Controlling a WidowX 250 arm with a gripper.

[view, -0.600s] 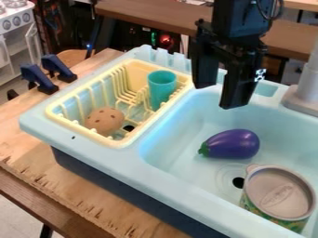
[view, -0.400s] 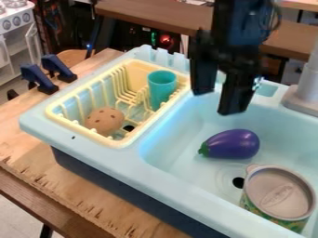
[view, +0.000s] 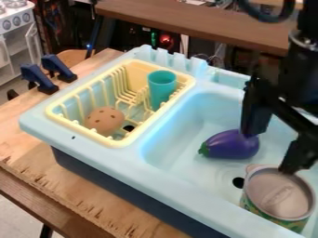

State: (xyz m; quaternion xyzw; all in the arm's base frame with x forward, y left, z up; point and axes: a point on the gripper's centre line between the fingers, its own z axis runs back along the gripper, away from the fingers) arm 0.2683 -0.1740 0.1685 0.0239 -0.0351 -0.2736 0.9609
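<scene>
The gripper (view: 268,149) hangs over the right part of the sink, its two fingers spread and nothing between them. One finger overlaps the top right of the purple eggplant (view: 228,145) in view; the other hangs by the back edge of the can (view: 279,194). Whether either finger touches cannot be told. The eggplant lies on the sink floor, green stem end to the left. The can, with a grey lid and green patterned side, stands at the sink's lower right, beside the drain hole.
A yellow dish rack (view: 113,142) at the left holds a teal cup (view: 162,87) and a brown spotted potato-like toy (view: 105,121). The light blue sink rim (view: 162,179) runs along the front. Dark clamps (view: 38,79) grip the wooden table at left.
The gripper has moved right and down, from above the sink's back left to over the eggplant and can. Its fingers stand wider apart in view. The objects have stayed put.
</scene>
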